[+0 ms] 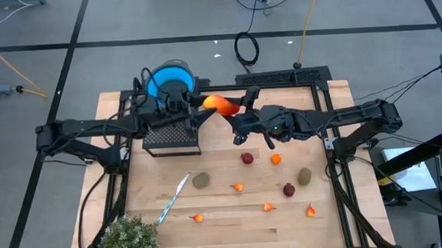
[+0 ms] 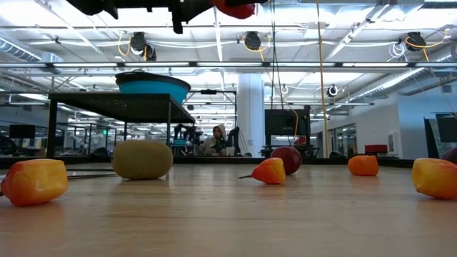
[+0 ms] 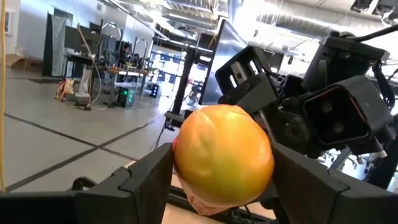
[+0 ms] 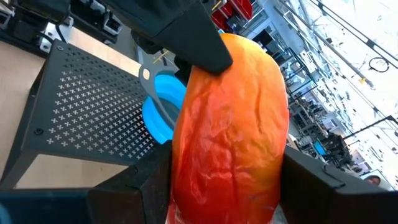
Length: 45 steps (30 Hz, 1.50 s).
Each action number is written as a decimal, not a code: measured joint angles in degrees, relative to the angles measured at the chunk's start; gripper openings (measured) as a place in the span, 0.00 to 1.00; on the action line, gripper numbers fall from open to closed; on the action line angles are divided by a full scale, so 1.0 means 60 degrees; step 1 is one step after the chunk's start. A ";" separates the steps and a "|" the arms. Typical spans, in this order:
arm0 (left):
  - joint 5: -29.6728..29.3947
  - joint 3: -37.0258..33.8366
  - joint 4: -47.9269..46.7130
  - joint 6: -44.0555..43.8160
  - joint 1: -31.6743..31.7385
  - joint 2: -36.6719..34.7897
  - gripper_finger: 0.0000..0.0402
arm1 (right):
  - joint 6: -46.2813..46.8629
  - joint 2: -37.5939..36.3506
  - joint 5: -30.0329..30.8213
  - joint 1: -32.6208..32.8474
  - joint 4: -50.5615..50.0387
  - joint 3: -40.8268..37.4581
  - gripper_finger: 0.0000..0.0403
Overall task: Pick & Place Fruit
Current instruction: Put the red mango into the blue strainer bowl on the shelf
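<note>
A long red-orange fruit (image 1: 218, 103) hangs in the air just right of a black perforated stand (image 1: 172, 135). A blue bowl (image 1: 171, 79) sits on the stand's far part. My left gripper (image 1: 204, 110) reaches in from the left and my right gripper (image 1: 236, 112) from the right. Both are shut on this fruit at once. The left wrist view shows its yellow-orange end (image 3: 224, 155), and the right wrist view shows its red body (image 4: 230, 124). Other small fruits lie on the wooden table (image 1: 235, 231). My left gripper pinches the fruit's yellow-orange end (image 3: 186, 162) between its two fingers (image 3: 146, 180), coming roughly level from the table's left. The fruit is lifted clear of the table. My right gripper pinches the fruit's red end (image 4: 186, 168) between its two fingers (image 4: 140, 180), coming level from the table's right. The fruit runs along the fingers, away from them, and the left gripper's finger (image 4: 199, 34) lies on its far end.
On the table lie olive ovals (image 1: 201, 180) (image 1: 305, 176), dark red balls (image 1: 247, 158) (image 1: 288, 189), an orange piece (image 1: 275, 159) and several tiny orange bits. A blue-handled knife (image 1: 173, 198) and a bushy green plant (image 1: 128, 241) are at the near left.
</note>
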 joint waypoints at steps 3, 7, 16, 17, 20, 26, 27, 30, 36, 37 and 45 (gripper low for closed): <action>0.0021 0.0000 0.0120 -0.0039 0.0004 0.0108 0.64 | 0.0004 0.0000 0.0006 -0.0004 -0.0026 0.0000 0.55; 0.0065 0.0000 0.0381 -0.0110 0.0004 0.0179 0.63 | 0.0014 -0.0007 0.0016 -0.0004 0.0017 0.0000 0.55; 0.0130 0.0000 0.0314 -0.0319 0.0015 0.0179 0.42 | 0.0249 -0.0007 0.0010 -0.0004 -0.0063 0.0000 0.60; 0.0128 0.0000 0.0308 -0.0319 0.0015 0.0179 0.42 | 0.0252 -0.0007 0.0011 -0.0004 -0.0078 0.0000 0.61; 0.0111 0.0000 0.0259 -0.0318 0.0023 0.0179 0.42 | 0.0282 -0.0007 0.0044 -0.0004 -0.0242 0.0003 0.64; -0.0462 0.0000 -0.0226 -0.0305 0.0231 0.0042 0.43 | 0.0273 -0.0004 0.1048 0.0166 -0.0862 0.0011 0.70; -0.0606 0.0000 -0.0336 -0.0304 0.0279 -0.0012 0.43 | 0.0274 -0.0004 0.1146 0.0198 -0.1009 0.0011 0.71; -0.0669 0.0000 -0.0449 -0.0256 0.0482 -0.0151 0.43 | 0.0303 -0.0004 0.1311 0.0310 -0.1388 0.0011 0.73; -0.0856 0.0000 -0.0955 -0.0248 0.0923 -0.0443 0.42 | 0.1035 0.0000 0.1417 0.0306 -0.2139 0.0007 0.74; -0.1003 0.0000 -0.1110 -0.0250 0.0999 -0.0535 0.42 | 0.1185 0.0004 0.1580 0.0306 -0.2312 0.0007 0.73; -0.1604 0.0000 -0.2428 -0.0595 0.1644 -0.1357 0.42 | 0.2530 -0.0049 0.2009 0.0233 -0.3644 0.0007 0.62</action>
